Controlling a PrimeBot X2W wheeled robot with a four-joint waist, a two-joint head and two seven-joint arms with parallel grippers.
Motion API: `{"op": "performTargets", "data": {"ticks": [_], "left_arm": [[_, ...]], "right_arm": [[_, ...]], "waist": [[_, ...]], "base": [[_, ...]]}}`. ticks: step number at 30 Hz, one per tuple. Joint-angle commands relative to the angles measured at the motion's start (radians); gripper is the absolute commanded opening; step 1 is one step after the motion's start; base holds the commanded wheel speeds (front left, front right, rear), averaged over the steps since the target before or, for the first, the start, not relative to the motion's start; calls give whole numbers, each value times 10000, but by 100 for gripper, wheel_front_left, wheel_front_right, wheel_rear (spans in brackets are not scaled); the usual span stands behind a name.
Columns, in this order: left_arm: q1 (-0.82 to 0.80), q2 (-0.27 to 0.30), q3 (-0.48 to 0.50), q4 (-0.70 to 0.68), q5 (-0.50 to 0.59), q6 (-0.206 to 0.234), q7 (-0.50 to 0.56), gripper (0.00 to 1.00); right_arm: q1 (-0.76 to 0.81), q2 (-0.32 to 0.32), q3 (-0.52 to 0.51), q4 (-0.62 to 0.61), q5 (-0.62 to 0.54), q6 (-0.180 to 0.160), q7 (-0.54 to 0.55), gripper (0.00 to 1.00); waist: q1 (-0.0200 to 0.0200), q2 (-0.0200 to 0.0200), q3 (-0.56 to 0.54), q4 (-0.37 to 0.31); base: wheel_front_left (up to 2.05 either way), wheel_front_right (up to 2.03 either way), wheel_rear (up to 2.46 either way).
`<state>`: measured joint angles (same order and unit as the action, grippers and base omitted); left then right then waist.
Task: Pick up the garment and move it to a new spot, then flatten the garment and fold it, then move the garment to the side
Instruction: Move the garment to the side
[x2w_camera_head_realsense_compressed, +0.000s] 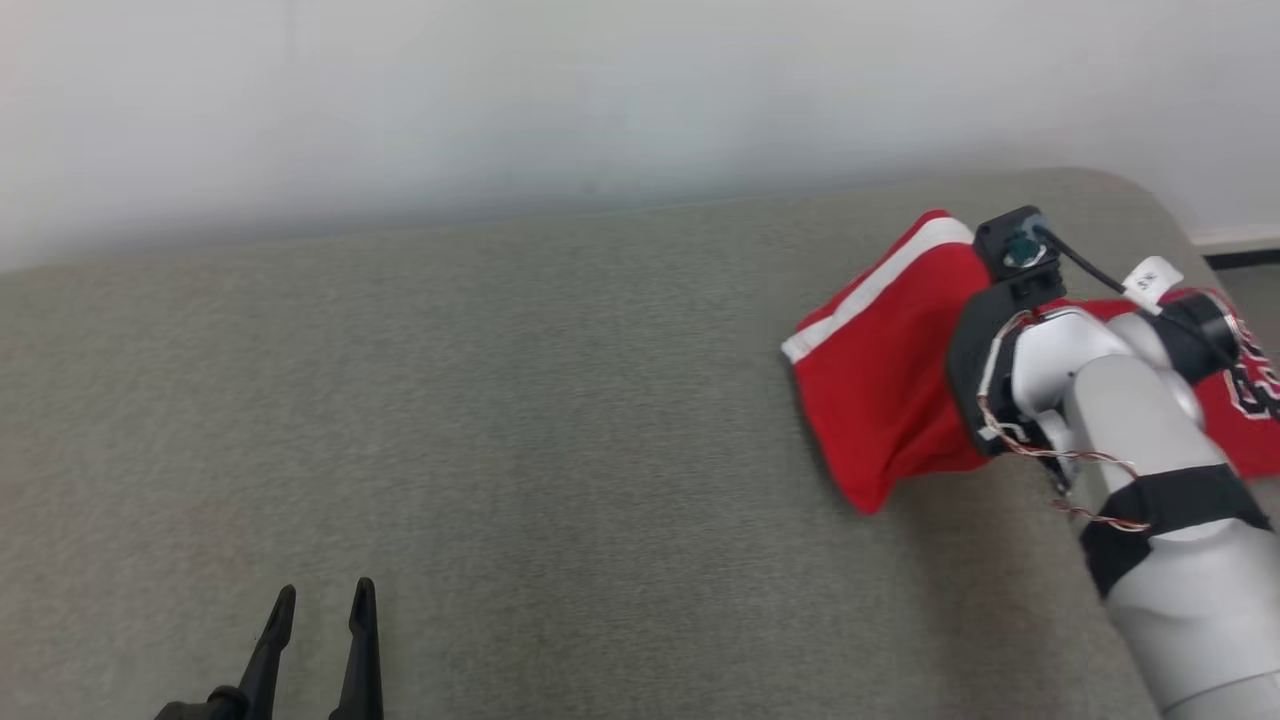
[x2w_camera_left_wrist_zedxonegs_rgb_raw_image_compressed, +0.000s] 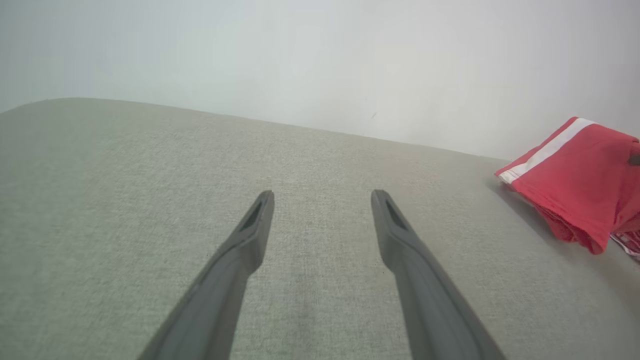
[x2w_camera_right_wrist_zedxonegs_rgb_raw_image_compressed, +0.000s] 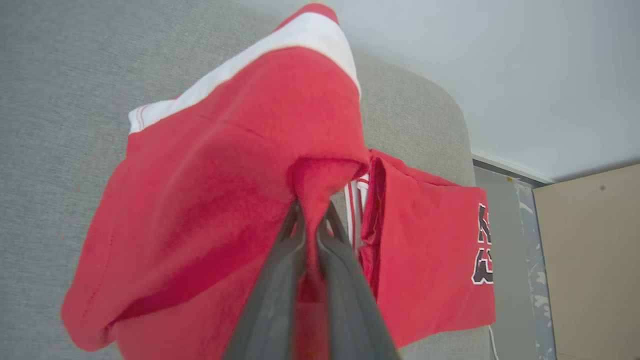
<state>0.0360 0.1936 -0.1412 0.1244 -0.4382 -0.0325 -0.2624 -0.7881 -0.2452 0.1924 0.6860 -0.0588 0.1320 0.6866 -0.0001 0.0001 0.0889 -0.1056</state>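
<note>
Grey woven upholstered surface (x2w_camera_head_realsense_compressed: 500, 400), far right end: folded red jersey garment with white band (x2w_camera_head_realsense_compressed: 880, 380), one fold clamped in the right gripper (x2w_camera_right_wrist_zedxonegs_rgb_raw_image_compressed: 312, 210); empty left gripper (x2w_camera_head_realsense_compressed: 324, 590) spread wide, well apart leftward.

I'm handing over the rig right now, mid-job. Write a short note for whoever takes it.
Left gripper: open, empty, over the grey cushion.
Right gripper: shut on a fold of the red garment.
Garment: folded up at the cushion's right end, near its edge.
Done: the garment is folded and grasped.
Left: finish moving it to the side.
</note>
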Motion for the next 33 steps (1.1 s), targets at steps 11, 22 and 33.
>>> {"op": "performTargets", "data": {"ticks": [11,22,33], "left_arm": [[-605,323,-94,-330,160,-62,216,100],[-994,792,-245,-933,401,-59,684,100],[-1087,1150,-340,-1478,758,59,673,100]], "right_arm": [[-72,-2144,-17,-71,16,-23,-530,0],[-389,-2680,-2026,841,-1187,-23,-1774,0],[421,-1468,-6076,1144,-3068,-23,-2760,100]], "waist": [[1,-1,1045,-613],[1,-1,2164,-155],[1,-1,2198,0]], "base": [[0,0,0],[0,0,0],[0,0,0]]}}
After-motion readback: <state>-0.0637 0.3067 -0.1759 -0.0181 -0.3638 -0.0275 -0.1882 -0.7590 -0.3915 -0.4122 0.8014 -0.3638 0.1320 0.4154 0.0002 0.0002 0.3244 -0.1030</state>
